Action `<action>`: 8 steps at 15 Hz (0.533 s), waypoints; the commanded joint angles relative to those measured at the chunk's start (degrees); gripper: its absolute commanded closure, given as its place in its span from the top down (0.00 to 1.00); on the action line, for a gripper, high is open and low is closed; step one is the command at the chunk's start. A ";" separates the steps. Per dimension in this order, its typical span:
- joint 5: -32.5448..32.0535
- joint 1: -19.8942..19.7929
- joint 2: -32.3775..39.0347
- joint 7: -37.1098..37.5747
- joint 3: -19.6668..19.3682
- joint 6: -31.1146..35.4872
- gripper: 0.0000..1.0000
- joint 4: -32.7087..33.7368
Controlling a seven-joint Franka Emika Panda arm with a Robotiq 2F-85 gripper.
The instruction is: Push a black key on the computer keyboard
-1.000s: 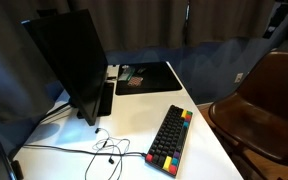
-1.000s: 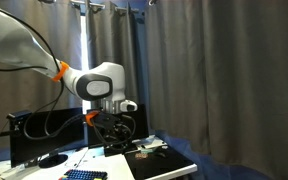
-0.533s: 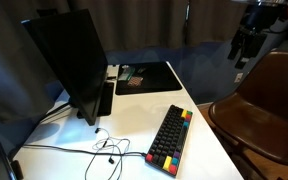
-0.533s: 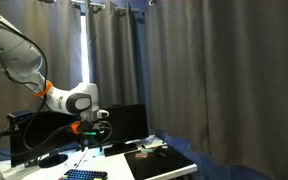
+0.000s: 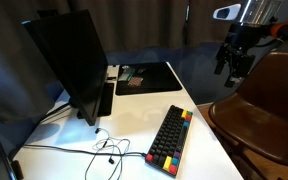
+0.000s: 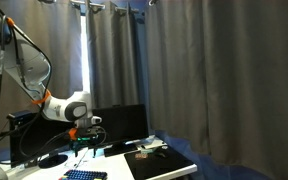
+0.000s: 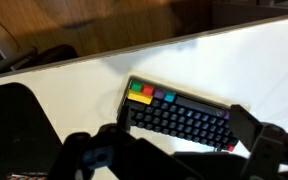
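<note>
The computer keyboard (image 5: 171, 138) lies on the white table, with mostly black keys and coloured keys along one edge. It also shows at the bottom edge of an exterior view (image 6: 84, 175), and in the wrist view (image 7: 179, 114) with red, yellow, green and blue keys at its left end. My gripper (image 5: 231, 62) hangs in the air well above the keyboard, over the table. In the wrist view the gripper (image 7: 174, 142) is open, with blurred fingers wide apart on either side of the keyboard. It holds nothing.
A black monitor (image 5: 69, 60) stands at the table's left. A flat black mouse mat (image 5: 149, 77) lies behind the keyboard. Thin cables (image 5: 104, 150) trail across the front left. A brown chair (image 5: 264, 110) stands close to the table's right edge. Dark curtains hang behind.
The arm has swung over and down. The gripper entered from the upper right and moved lower, nearer the table. In the other view it moved left and down towards the keyboard.
</note>
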 commanded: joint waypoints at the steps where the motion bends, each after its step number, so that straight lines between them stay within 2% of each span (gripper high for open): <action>1: 0.44 -1.24 -0.21 -0.29 1.18 -0.15 1.00 0.08; 5: 0.43 -1.24 -0.27 -0.29 1.17 -0.15 1.00 0.08; 6: 3.56 0.32 1.62 -3.35 0.77 2.13 1.00 0.74; 8: 5.91 1.46 4.74 -5.72 1.24 5.36 1.00 1.88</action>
